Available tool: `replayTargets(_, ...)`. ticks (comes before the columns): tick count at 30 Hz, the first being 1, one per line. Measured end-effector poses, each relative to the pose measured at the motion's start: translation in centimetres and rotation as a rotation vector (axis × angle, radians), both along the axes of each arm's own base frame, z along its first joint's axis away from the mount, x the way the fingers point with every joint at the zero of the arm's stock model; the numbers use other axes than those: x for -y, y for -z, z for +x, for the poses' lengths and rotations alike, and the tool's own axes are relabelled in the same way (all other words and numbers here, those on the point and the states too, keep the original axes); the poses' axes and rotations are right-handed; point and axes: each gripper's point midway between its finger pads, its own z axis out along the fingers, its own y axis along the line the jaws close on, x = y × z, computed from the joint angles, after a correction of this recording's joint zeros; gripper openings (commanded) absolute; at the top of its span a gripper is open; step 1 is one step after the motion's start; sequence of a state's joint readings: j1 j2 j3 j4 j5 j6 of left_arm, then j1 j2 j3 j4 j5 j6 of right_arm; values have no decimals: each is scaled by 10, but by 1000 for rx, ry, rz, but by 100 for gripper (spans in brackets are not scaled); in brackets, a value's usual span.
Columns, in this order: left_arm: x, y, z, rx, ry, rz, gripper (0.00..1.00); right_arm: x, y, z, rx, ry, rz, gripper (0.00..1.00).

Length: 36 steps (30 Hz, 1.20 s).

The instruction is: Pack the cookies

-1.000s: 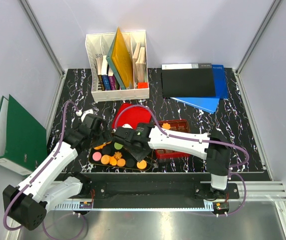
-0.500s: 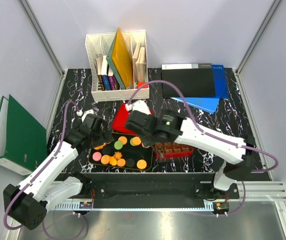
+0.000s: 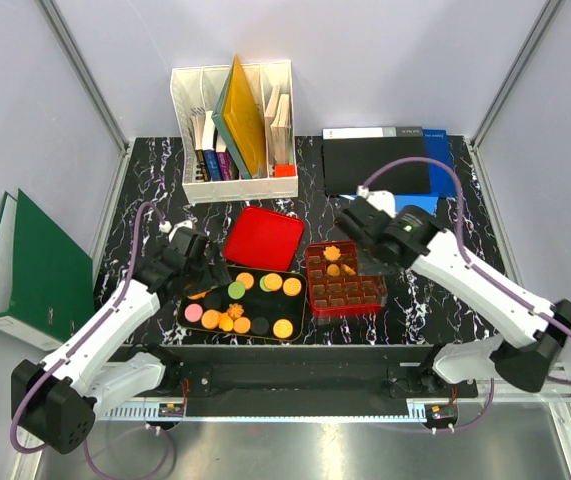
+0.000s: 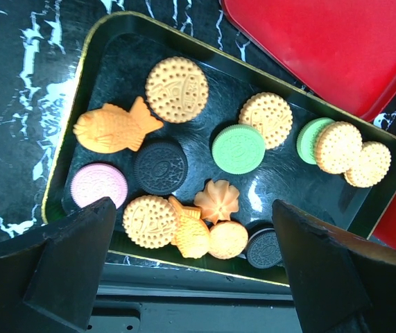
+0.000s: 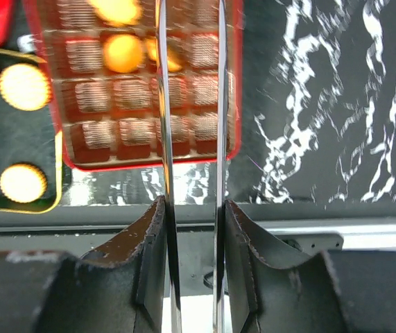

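Observation:
Cookies (image 3: 237, 305) lie on a black tray (image 3: 187, 301): round orange, yellow, green, pink and black discs, a flower one (image 4: 217, 200) and fish-shaped ones (image 4: 113, 128). The red gridded tin (image 3: 367, 296) stands to the tray's right, with a few orange cookies (image 3: 334, 262) in its far cells. My left gripper (image 3: 201, 264) is open and empty over the tray's left end; in the left wrist view (image 4: 204, 277) its jaws straddle the near row. My right gripper (image 3: 353, 222) is above the tin's far edge, shut on thin metal tongs (image 5: 164, 139); their tips are out of view.
The red tin lid (image 3: 263, 238) lies behind the tray. A white book organizer (image 3: 233, 130) and black and blue folders (image 3: 380, 165) stand at the back. A green binder (image 3: 25, 265) leans against the left wall. The table's front rail (image 5: 288, 236) is close below the tin.
My right arm swung from over the cookie tray to the right and back, and is now over the tin's far side. My left arm barely moved.

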<state>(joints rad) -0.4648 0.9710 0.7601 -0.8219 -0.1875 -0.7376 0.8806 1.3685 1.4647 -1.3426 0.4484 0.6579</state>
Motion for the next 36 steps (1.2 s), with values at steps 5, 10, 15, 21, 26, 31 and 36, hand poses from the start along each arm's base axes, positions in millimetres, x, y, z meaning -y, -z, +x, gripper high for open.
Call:
replayTargets(5, 3, 1, 0, -5, 7, -11, 98, 33, 11, -7, -33, 92, 27, 21)
replayTargets(10, 4, 4, -1, -13, 11, -14, 98, 35, 34, -14, -92, 103, 44, 20)
replayTargets(15, 3, 6, -3, -22, 13, -14, 98, 24, 38, -7, -90, 95, 83, 20)
replayTargets(21, 4, 6, -3, -21, 14, -15, 98, 18, 52, 13, -100, 104, 72, 20)
replayTargets(26, 3, 5, -4, -18, 13, -16, 98, 19, 61, 26, -103, 119, 78, 26)
replayTargets(31, 3, 5, -3, -17, 14, -17, 98, 25, 68, 30, -105, 134, 76, 48)
replayTargets(36, 3, 6, -4, -21, 16, -13, 98, 23, 66, 30, -97, 128, 91, 53)
